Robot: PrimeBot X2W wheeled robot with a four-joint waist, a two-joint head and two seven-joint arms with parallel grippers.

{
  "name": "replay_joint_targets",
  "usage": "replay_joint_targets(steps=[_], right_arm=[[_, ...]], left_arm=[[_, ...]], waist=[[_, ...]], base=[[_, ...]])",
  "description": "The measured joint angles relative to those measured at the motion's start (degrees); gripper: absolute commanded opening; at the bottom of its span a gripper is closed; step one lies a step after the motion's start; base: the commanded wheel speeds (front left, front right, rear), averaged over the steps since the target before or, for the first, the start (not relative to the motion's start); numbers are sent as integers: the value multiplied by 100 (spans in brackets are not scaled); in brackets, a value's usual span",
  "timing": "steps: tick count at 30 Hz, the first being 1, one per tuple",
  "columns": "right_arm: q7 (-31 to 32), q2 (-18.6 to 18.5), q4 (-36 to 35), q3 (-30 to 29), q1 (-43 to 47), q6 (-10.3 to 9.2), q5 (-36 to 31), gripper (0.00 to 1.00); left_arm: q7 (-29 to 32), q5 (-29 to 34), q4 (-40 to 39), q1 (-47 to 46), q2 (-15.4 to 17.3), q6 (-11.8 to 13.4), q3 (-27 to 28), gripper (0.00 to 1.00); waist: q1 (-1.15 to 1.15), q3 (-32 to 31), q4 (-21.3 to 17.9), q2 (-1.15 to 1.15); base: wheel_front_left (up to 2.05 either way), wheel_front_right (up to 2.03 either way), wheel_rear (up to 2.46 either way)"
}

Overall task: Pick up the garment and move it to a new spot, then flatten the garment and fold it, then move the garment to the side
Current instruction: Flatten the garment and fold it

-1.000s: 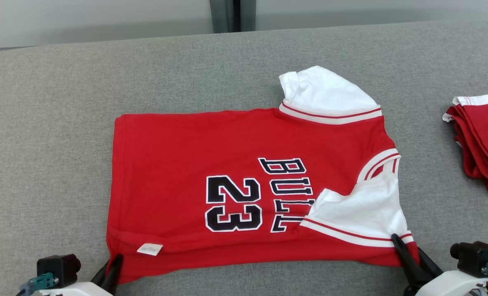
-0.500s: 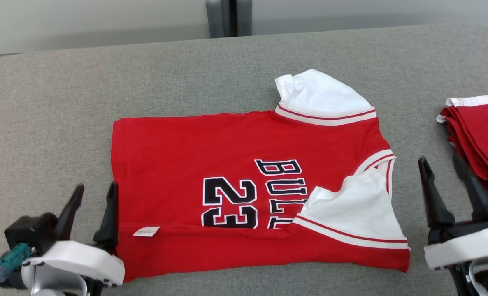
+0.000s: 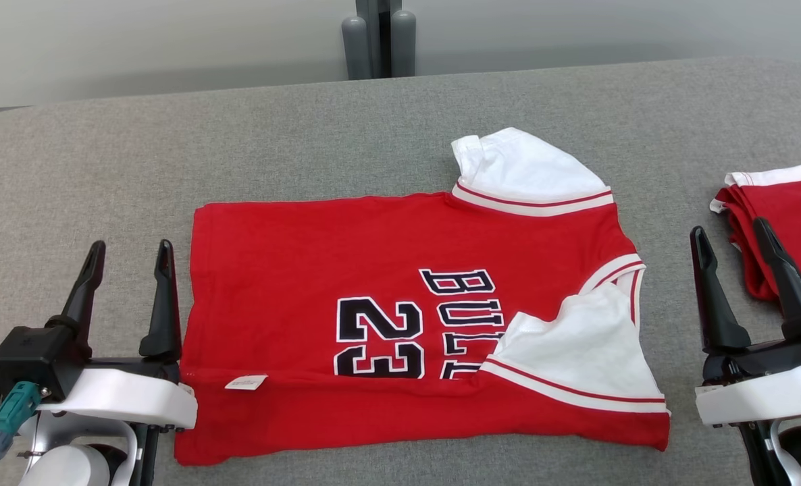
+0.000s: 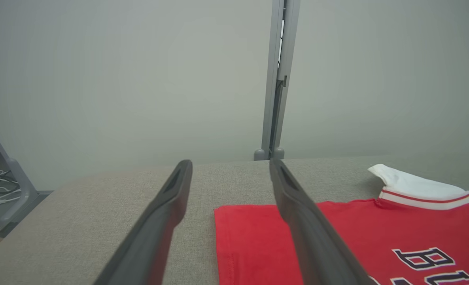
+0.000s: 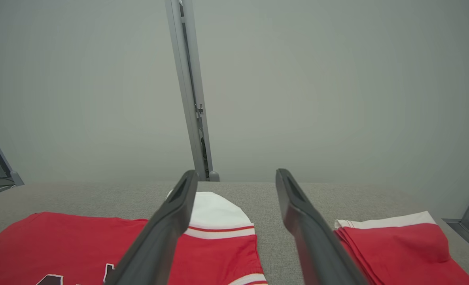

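Note:
The garment (image 3: 387, 270) is a red jersey with white sleeves and dark "BULLS 23" lettering, lying flat on the grey table (image 3: 306, 135) with its near edge folded over and one sleeve laid on the body. My left gripper (image 3: 127, 253) stands open just left of the jersey's left edge, holding nothing. My right gripper (image 3: 731, 233) is open to the right of the jersey, clear of the cloth. The left wrist view shows the garment (image 4: 377, 237) right of my open left gripper (image 4: 228, 164). In the right wrist view the garment (image 5: 80, 241) lies left of and behind the open right gripper (image 5: 236, 174).
A folded stack of red and white garments (image 3: 785, 223) lies at the table's right edge, close to my right gripper; it is also in the right wrist view (image 5: 400, 245). A grey post (image 3: 379, 34) rises behind the table's far edge.
Both grippers have let go of the jersey's near corners, opened, and lifted back and outward. The jersey has settled flat. The head camera has also shifted slightly.

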Motion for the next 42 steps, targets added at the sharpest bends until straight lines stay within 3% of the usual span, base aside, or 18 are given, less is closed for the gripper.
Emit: replay_joint_targets(steps=[8,12,17,22,28,38,39,40,41,42], right_arm=[[49,32,1,-22,-4,0,41,100],[52,44,-3,-7,-18,0,55,100],[54,43,11,80,-164,0,101,100],[-21,42,198,215,-310,0,157,100],[-191,53,485,402,-536,0,259,100],[-347,31,833,400,-727,0,352,100],[-348,19,872,399,-755,0,364,100],[-348,19,872,399,-755,0,364,100],[-347,4,913,394,-781,0,391,100],[-347,-20,959,386,-840,0,425,100]], left_arm=[[38,1,51,-18,-1,-8,-71,100],[70,0,112,-320,9,-163,-137,100],[428,-266,614,-1134,-47,-654,-253,100],[935,-575,1894,-1992,-122,-1269,-426,100],[1403,-1024,3507,-2647,-164,-1825,-422,100],[1667,-1348,4977,-3321,-240,-2415,-394,100],[1667,-1350,5053,-3377,-264,-2461,-407,85],[1667,-1350,5053,-3377,-264,-2461,-407,51],[1629,-1350,5115,-3415,-285,-2493,-409,0],[1597,-1350,5165,-3437,-304,-2529,-425,0]], waist=[[0,35,-4,0],[0,97,2,0],[0,305,-32,0],[0,526,-186,0],[0,801,-433,0],[0,1105,-621,0],[0,1108,-615,0],[0,1108,-615,0],[0,1109,-608,0],[0,1109,-600,0]], base=[[0,0,0],[0,0,0],[0,0,0],[0,0,0],[0,0,0],[0,0,0],[0,0,0],[0,0,0],[0,0,0],[0,0,0]])
